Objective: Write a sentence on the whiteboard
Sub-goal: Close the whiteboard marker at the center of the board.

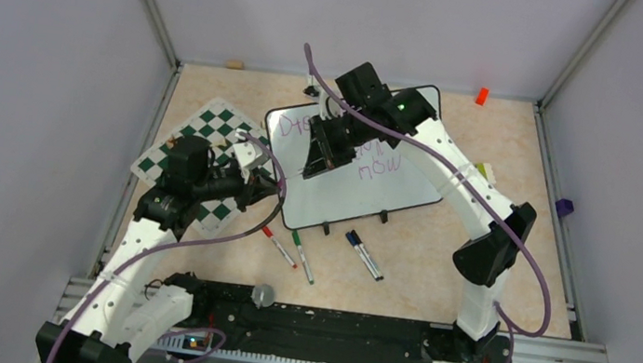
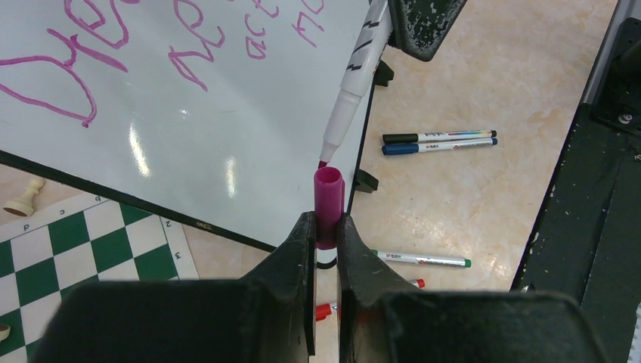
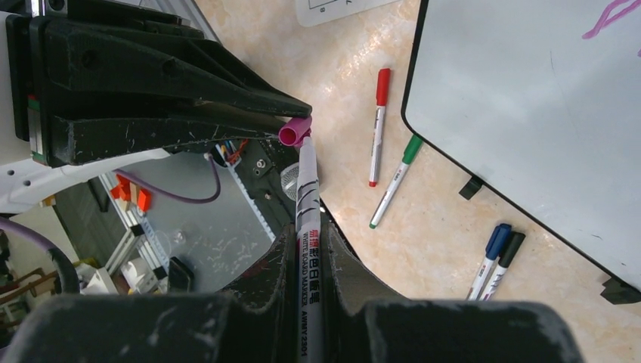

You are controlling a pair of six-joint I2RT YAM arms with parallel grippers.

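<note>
Left of the left gripper (image 2: 326, 223) fingers lies a chess mat (image 2: 83, 253). Right of them, open tabletop (image 2: 484, 204) carries loose pens (image 2: 438, 141). Just beyond the fingertips runs the black-framed edge of the whiteboard (image 2: 189, 128). Its glossy white face bears the sentence (image 2: 68, 68), in purple-pink slanted handwriting. The left fingers are clamped on a magenta cap (image 2: 328, 193), mouth up. The right gripper (image 3: 308, 231) is clamped on a white marker (image 3: 307, 181), its tip at the cap's mouth.
</note>
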